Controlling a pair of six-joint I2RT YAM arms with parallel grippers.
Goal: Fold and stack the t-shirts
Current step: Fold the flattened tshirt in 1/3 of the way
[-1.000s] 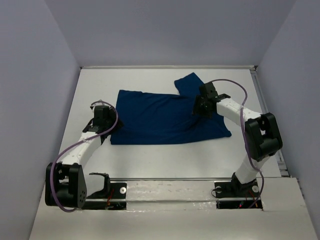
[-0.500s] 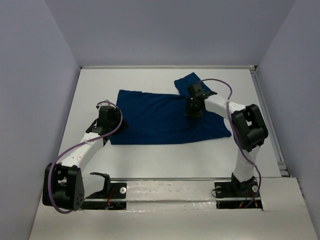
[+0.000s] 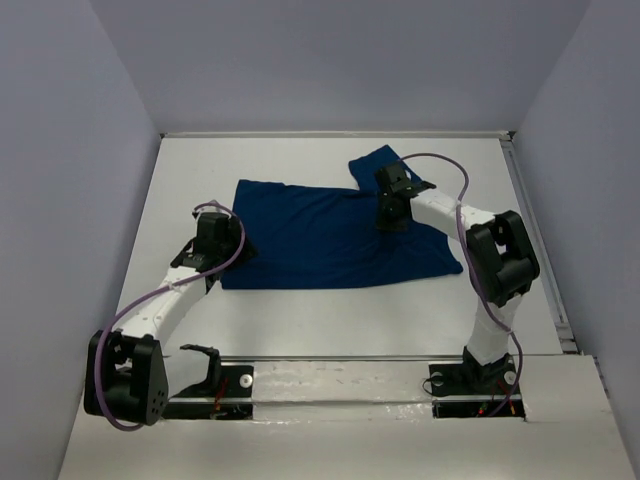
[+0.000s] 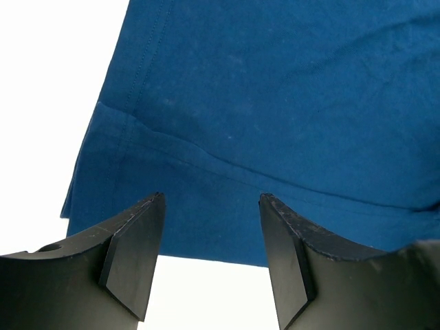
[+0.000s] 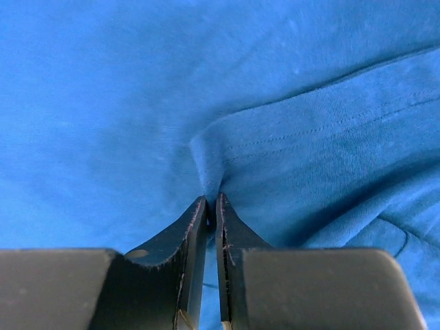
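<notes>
At 3 o'clock on shirt, R pincer is pinched tight on a cloth ridge; L pincer, half-open & empty, hangs over 8 o'clock hem, so prob. the fold's grab step, w/ L needing to close next.

Navy blue t-shirt — plain, white table, purple cables

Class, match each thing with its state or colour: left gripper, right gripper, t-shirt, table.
Things: 1 left gripper; 2 right gripper; 3 t-shirt; 4 table.
States: A white; B pinching a fold of cloth; C open over the hem; D dark blue, lying flat.
Pairs: 1-C, 2-B, 3-D, 4-A.
</notes>
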